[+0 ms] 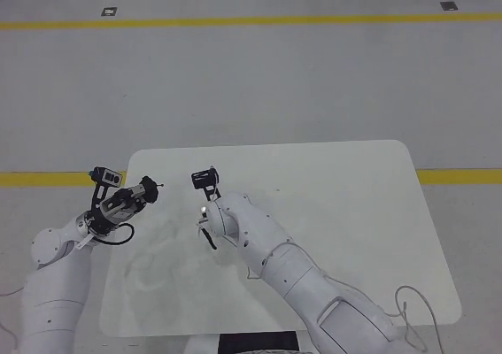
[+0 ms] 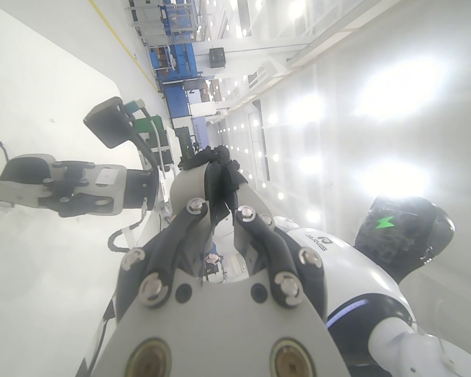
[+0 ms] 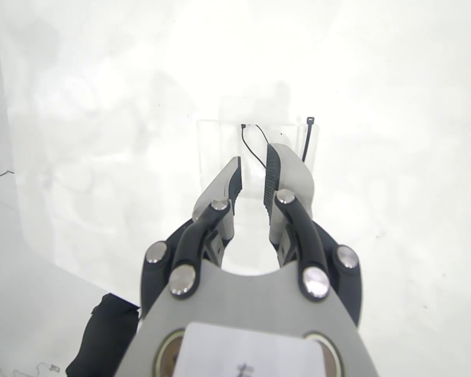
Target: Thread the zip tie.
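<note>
Right gripper (image 3: 254,154) over the left part of the tabletop (image 3: 376,80), fingers apart. It faces a clear holder (image 3: 212,150) with a black zip tie (image 3: 307,139) standing inside. Left gripper (image 2: 219,166): fingers together. White label (image 3: 251,351) on the right gripper, print not legible.

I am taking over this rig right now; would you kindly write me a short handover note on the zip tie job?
Left pincer: shut, at the left edge of the table; whether it holds anything, I cannot tell.
Right pincer: open, aimed at a clear holder on the table.
Zip tie: in the holder, ungripped; a thinner curved black strand sits beside it, in line with the open fingers.
Done: no threading visible.
Left: probably grasp the tie, then feed its tail through its head.
</note>
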Robot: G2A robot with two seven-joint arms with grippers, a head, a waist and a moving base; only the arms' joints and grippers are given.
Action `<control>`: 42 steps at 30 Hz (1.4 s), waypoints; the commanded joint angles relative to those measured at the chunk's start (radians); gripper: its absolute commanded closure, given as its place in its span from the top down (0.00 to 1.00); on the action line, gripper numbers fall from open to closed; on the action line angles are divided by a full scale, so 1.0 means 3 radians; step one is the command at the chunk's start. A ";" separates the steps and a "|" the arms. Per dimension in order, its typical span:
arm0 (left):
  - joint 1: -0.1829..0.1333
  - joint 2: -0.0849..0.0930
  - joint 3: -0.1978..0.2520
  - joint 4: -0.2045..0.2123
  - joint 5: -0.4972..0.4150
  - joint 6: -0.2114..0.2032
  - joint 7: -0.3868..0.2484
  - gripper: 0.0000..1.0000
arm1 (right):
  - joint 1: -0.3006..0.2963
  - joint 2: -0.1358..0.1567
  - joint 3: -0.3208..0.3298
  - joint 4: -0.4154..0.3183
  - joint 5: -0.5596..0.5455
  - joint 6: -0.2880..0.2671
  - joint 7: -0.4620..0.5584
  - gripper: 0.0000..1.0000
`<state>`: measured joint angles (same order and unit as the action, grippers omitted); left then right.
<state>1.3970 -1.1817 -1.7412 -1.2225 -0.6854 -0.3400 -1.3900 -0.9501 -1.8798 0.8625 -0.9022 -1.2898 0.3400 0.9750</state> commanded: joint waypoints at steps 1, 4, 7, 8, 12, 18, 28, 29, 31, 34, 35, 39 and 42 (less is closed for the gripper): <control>0.0000 0.0000 0.0000 0.0000 0.0000 0.0000 0.0000 0.00 | 0.0021 -0.0006 -0.0019 0.0054 0.0013 0.0000 -0.0006 0.15; 0.0000 0.0000 0.0000 0.0000 0.0000 0.0000 0.0000 0.00 | 0.0068 -0.0020 -0.0060 0.0158 0.0070 0.0000 -0.0039 0.15; 0.0000 0.0000 0.0000 0.0000 0.0000 0.0000 0.0000 0.00 | 0.0134 -0.0038 -0.0119 0.0279 0.0158 0.0000 -0.0094 0.15; 0.0000 0.0000 0.0000 0.0000 0.0000 0.0000 0.0000 0.00 | 0.0154 -0.0045 -0.0139 0.0315 0.0188 0.0000 -0.0117 0.14; 0.0000 0.0000 0.0000 0.0000 0.0000 0.0000 0.0000 0.00 | 0.0243 -0.0073 -0.0230 0.0494 0.0345 0.0000 -0.0225 0.12; 0.0000 0.0000 0.0000 0.0000 0.0000 0.0000 0.0000 0.00 | 0.0385 -0.0119 -0.0383 0.0773 0.0608 0.0000 -0.0362 0.18; 0.0000 0.0000 0.0000 0.0000 0.0000 0.0000 0.0000 0.00 | 0.0575 -0.0191 -0.0582 0.1142 0.0926 0.0000 -0.0504 0.27; 0.0000 0.0000 0.0000 0.0000 0.0000 0.0000 0.0000 0.00 | 0.0587 -0.0197 -0.0602 0.1164 0.0952 0.0000 -0.0511 0.27; 0.0000 0.0000 0.0000 0.0000 0.0000 0.0000 0.0000 0.00 | 0.0616 -0.0209 -0.0646 0.1209 0.1011 0.0000 -0.0529 0.25; 0.0000 0.0000 0.0000 0.0000 0.0000 0.0000 0.0000 0.00 | 0.0650 -0.0223 -0.0702 0.1260 0.1079 0.0000 -0.0548 0.18; 0.0000 0.0000 0.0000 0.0000 0.0000 0.0000 0.0000 0.00 | 0.0665 -0.0228 -0.0726 0.1283 0.1104 0.0000 -0.0556 0.14; 0.0000 0.0000 0.0000 0.0000 0.0000 0.0000 0.0000 0.00 | 0.0710 -0.0247 -0.0789 0.1360 0.1173 0.0000 -0.0586 0.00; 0.0000 0.0000 0.0000 0.0000 0.0000 0.0000 0.0000 0.00 | 0.0739 -0.0258 -0.0818 0.1418 0.1226 0.0000 -0.0623 0.00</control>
<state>1.3970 -1.1817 -1.7412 -1.2225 -0.6854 -0.3400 -1.3900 -0.7311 -1.9564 0.6188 -0.4818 -0.9269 0.3400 0.7909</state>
